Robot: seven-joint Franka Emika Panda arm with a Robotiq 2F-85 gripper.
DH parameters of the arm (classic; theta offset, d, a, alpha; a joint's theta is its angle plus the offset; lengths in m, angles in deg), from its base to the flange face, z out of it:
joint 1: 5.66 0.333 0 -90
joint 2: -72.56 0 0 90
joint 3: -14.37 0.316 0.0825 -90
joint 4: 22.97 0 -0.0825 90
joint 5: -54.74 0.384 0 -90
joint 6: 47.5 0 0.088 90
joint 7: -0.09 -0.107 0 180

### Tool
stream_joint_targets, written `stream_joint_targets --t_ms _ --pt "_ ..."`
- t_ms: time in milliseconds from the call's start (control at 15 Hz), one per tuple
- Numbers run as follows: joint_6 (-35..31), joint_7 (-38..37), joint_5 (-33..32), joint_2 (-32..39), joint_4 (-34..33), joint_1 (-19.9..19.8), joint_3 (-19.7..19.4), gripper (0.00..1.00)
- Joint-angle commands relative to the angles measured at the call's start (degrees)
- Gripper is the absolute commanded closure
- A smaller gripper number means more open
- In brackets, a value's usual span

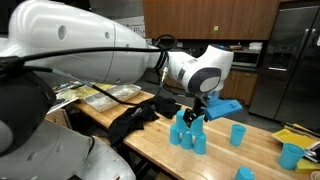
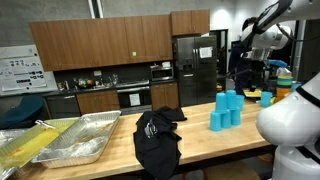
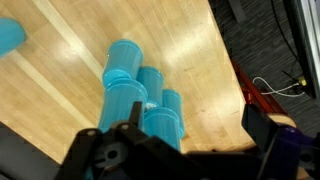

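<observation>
The claw (image 1: 194,108) hangs just above a tight group of blue cups (image 1: 187,132). The group stands on the wooden counter (image 1: 155,152), not far from the long edge that borders the dark carpet in the wrist view. From above, the blue cups (image 3: 140,95) touch one another, and some seem to sit on top of others, but I cannot tell exactly how they are stacked.

To do this approach well, I think the claw must first be centred over one single cup, the highest one. It should then go down straight, so that one finger passes on each side of that cup and neither pushes a neighbour. The cups look light and smooth, so a side knock could easily send the whole group over. A slow, vertical descent seems safer than a slanted one. The grip should be on the cup wall, not on the rim.

The claw (image 3: 175,140) has its two fingers wide apart, and nothing is between them. It touches no cup, as far as I can see.

A lone cup (image 1: 237,133) stands well apart, further along the counter. A black cloth (image 2: 155,135) lies toward the other end, and metal trays (image 2: 75,140) lie beyond it.
</observation>
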Motion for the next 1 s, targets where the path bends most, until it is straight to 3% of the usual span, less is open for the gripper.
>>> stream_joint_targets --t_ms 0,933 --pt "-1.92 0.22 0.26 0.84 -0.99 -0.09 0.01 0.00" --pt "-4.31 -0.26 4.80 5.80 -2.12 0.20 0.33 0.00"
